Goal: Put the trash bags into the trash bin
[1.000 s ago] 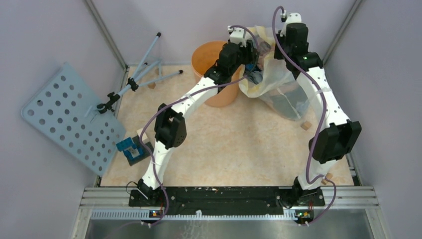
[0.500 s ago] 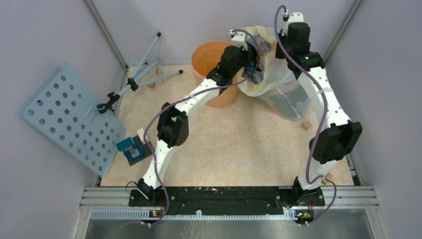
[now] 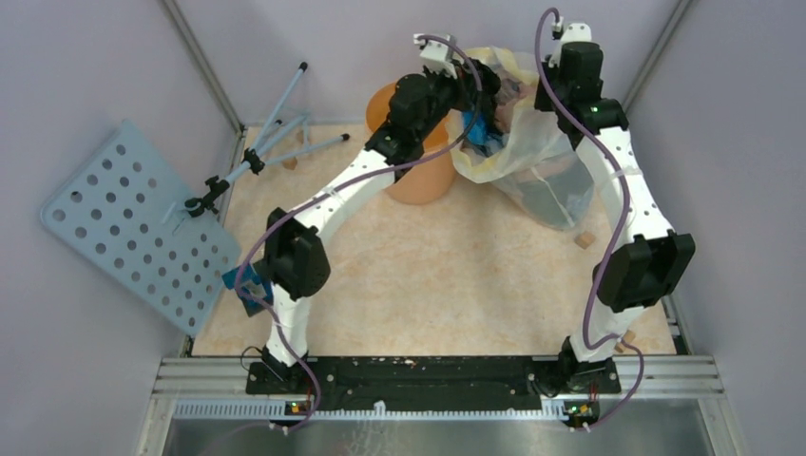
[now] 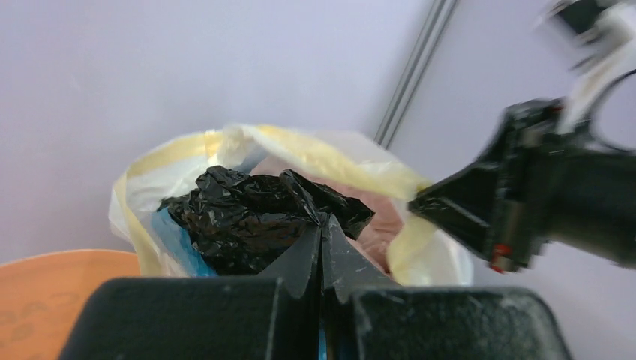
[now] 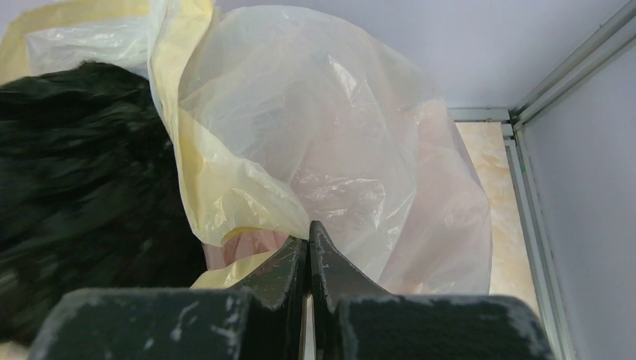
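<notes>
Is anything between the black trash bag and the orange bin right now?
Yes. The black bag, pinched in the left pincer, sits in the mouth of the translucent bag, whose yellowish rim stands between it and the orange bin. The right pincer grips that bag's opposite edge.

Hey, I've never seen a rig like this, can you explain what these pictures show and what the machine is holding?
These are two white robot arms bolted at the near edge of a table, each ending in a two-finger gripper. The wide picture looks down from above and behind them; the other two come from cameras on the wrists. On the table are an orange bucket and a big translucent bag; a perforated panel and a tripod are at the left. The left gripper is shut on a crinkled black trash bag in the translucent bag's mouth; the right gripper pinches that bag's plastic.
</notes>
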Controlling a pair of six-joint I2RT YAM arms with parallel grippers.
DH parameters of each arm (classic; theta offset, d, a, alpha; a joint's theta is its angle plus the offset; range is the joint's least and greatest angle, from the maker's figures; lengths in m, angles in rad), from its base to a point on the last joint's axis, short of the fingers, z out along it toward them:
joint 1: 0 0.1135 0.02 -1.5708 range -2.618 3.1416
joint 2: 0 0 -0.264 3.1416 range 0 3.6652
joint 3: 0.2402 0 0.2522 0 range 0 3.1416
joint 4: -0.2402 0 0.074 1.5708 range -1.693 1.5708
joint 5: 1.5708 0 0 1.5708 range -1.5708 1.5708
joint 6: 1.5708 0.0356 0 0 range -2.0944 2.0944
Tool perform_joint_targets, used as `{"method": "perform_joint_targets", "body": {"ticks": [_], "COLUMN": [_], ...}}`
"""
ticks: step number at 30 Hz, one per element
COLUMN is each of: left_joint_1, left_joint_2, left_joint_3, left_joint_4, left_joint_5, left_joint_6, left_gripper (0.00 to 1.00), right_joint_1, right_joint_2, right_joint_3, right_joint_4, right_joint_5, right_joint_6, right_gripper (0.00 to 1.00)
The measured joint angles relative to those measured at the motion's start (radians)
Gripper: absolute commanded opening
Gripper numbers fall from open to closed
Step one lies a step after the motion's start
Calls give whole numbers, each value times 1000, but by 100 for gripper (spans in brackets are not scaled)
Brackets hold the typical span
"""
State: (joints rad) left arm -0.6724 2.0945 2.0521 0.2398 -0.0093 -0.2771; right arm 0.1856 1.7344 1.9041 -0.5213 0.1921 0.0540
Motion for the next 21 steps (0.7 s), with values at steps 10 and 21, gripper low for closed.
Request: {"method": "perform_joint_targets", "body": {"ticks": [10,21], "left_joint_1": [1,11], "left_joint_2": [-415,-890], "left_joint_3": [-332,-552], "left_joint_4": [67,-106], "left_joint_5": [58,19], "left_joint_6": [9,93], "left_gripper": [0,0], "right_joint_1": [-72,-157], "right_joint_2": [0,21], "right_joint_3": [2,142], "right_joint_4": [-3,-56], "right_joint_5": [-64,-113], "right_joint_6": [36,53], "right_gripper": [0,0]}}
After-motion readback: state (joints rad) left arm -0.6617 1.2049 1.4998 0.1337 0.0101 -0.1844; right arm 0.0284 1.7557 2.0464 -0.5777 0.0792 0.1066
